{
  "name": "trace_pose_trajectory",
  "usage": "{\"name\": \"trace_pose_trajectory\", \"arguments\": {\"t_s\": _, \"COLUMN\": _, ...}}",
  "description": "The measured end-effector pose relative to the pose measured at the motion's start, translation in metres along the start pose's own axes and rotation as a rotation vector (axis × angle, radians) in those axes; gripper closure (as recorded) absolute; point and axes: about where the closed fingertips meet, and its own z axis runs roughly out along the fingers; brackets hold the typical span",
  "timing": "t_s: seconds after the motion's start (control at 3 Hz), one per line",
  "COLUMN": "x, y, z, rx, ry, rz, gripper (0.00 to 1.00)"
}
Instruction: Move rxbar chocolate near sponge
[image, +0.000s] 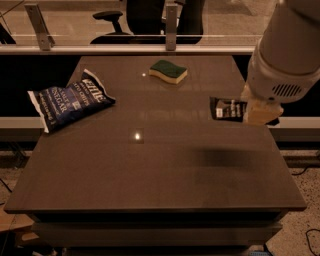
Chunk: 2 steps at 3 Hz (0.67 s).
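The rxbar chocolate (227, 108), a small black wrapper with white lettering, hangs in the air over the table's right side, held at its right end by my gripper (257, 110). Its shadow lies on the table below, toward the front. The gripper is shut on the bar, under my large white arm at the right edge of the view. The sponge (169, 71), dark green on top with a pale yellow base, lies flat at the far middle of the table, up and to the left of the bar and apart from it.
A big dark-blue chip bag (70, 100) lies at the table's left side. The brown table (150, 175) ends close to the gripper on the right. A rail with metal posts (171, 20) and office chairs stand behind the far edge.
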Motion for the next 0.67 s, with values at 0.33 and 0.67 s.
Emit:
{"name": "trace_pose_trajectory", "arguments": {"t_s": 0.33, "x": 0.008, "y": -0.029, "z": -0.015, "rx": 0.025, "ry": 0.004, "rz": -0.017, "gripper": 1.0}}
{"name": "trace_pose_trajectory", "arguments": {"t_s": 0.67, "x": 0.005, "y": -0.055, "z": -0.022, "rx": 0.033, "ry": 0.002, "rz": -0.053, "gripper": 1.0}}
